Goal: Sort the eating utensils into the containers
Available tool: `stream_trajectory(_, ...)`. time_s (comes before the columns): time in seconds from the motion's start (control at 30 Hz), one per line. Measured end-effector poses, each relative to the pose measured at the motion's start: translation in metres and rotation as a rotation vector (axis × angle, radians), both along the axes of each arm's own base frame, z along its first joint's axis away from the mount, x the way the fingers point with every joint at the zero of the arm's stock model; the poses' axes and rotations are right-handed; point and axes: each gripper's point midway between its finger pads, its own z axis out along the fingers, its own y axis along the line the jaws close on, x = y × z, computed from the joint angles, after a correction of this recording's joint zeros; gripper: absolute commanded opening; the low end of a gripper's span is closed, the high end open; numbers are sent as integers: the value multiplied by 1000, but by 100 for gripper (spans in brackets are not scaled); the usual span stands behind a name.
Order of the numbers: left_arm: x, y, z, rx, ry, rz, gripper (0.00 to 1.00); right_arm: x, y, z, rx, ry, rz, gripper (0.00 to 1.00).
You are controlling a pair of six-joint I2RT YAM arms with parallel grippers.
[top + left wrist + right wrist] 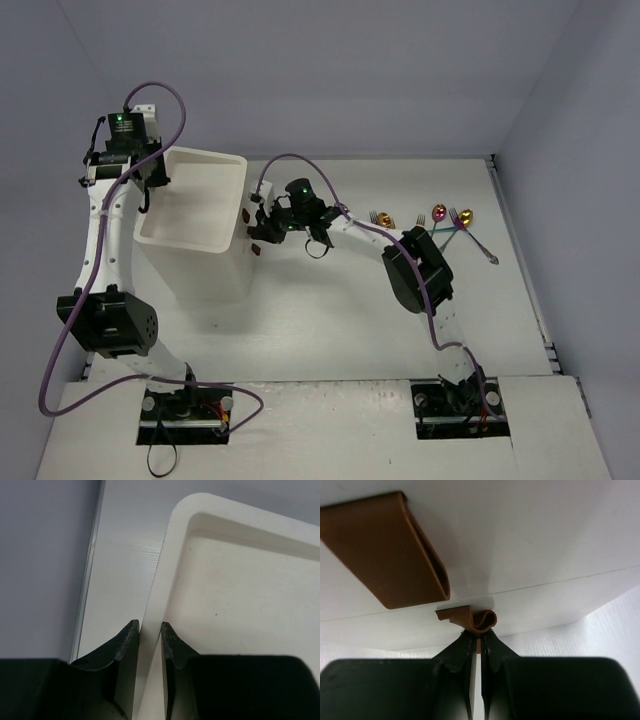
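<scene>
The left fingers point(125, 650) pinch shut on the white rim point(155, 605) of the drawer unit point(200, 270) near its 10 o'clock corner, probably to steady the tall box. The right fingers point(457, 652) clamp tight on the middle brown handle point(472, 620) on its 3 o'clock face, under the upper handle point(390, 550), apparently to pull that drawer out. The eating utensils point(441, 214) lie loose on the desk point(330, 330), well apart at the unit's 3 o'clock, none yet in a drawer.

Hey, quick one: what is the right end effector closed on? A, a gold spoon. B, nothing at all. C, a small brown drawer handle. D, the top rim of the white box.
C: the right wrist view shows the right end effector pinched shut on the brown handle that sticks out from the white drawer unit.
</scene>
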Motion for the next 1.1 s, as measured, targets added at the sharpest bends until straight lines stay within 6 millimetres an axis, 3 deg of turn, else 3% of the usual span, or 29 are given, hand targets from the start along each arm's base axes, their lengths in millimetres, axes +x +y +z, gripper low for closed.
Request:
stream_trajectory(0.2,0,0,0,-4,-1,5,0,-5,-26,9,-11,4,-35,0)
stream_trajectory(0.47,0,0,0,-11,-2,8,0,-6,-98,19,-46,25,-156,0)
stream_trajectory(0.6,0,0,0,-14,-2,8,0,-13,-116,19,-61,30,-190,0)
stream_trajectory(0.73,0,0,0,-15,-2,7,1,-18,-123,13,-78,43,-205,24)
stream_trajectory(0.9,-1,0,3,-21,-4,9,41,-16,-130,14,-96,56,-253,56)
stream_trajectory(1.0,-4,-5,12,-50,-12,10,53,-14,-140,32,-101,39,-308,62)
stream_trajectory(1.1,-4,-9,37,-64,-73,1,62,-11,-155,64,-89,-4,-382,67)
